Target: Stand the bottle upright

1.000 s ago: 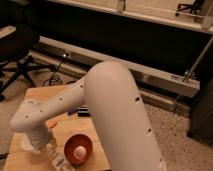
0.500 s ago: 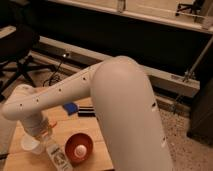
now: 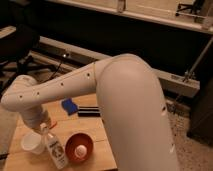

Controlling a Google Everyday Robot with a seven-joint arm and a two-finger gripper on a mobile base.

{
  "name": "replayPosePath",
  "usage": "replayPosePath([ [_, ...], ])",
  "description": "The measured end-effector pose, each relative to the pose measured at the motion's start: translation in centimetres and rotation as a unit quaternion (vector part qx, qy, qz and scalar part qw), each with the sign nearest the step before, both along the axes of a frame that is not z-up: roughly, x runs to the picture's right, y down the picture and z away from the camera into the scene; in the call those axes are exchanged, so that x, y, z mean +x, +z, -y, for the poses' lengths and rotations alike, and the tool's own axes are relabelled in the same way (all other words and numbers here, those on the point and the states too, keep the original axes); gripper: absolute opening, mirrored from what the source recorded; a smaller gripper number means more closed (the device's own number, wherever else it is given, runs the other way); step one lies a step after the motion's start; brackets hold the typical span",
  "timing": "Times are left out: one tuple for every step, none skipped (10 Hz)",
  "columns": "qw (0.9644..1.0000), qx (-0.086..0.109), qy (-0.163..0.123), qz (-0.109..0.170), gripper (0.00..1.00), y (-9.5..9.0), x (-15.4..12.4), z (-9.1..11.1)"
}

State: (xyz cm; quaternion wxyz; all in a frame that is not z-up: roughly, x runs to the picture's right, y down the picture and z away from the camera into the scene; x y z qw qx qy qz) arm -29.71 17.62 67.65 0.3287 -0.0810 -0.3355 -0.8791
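The bottle [image 3: 56,149] is small and clear, with a white cap and a printed label. It is held nearly upright, leaning slightly, above the wooden table [image 3: 102,150] at the lower left, between the white paper cup [image 3: 31,143] and a red bowl [image 3: 80,147]. My gripper [image 3: 42,124] sits at the end of the white arm [image 3: 125,90], holding the bottle. The wrist hides most of the gripper.
The red bowl holds a small white ball [image 3: 81,149]. A blue object [image 3: 70,106] and the black rectangular bar [image 3: 90,112] lie further back on the table. A dark office chair [image 3: 17,47] stands at the left, and a long rail [image 3: 175,82] runs behind.
The arm has stretched out and risen to the left, uncovering the blue object and the black bar. The bottle has come into full view, held up beside the cup by the gripper.
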Motion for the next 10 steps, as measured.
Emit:
replayPosePath([
  [0.9999,0.004,0.011,0.004,0.37,-0.1,0.2,0.5],
  [0.9998,0.006,0.016,0.006,0.37,0.0,0.4,0.6],
  [0.9997,0.004,0.022,0.01,0.37,0.1,0.5,0.6],
  [0.9997,0.002,0.021,0.015,0.37,0.7,0.5,-0.2],
  [0.9996,0.001,0.019,0.021,0.37,1.1,0.3,-0.8],
  [0.9996,0.003,0.018,0.023,0.37,1.4,0.3,-1.2],
  [0.9994,0.007,0.021,0.026,0.37,1.7,0.3,-1.5],
  [0.9992,0.012,0.024,0.029,0.37,2.0,0.2,-1.8],
  [0.999,0.015,0.027,0.032,0.37,2.2,0.1,-2.0],
  [0.9988,0.018,0.029,0.035,0.37,2.4,0.0,-2.1],
])
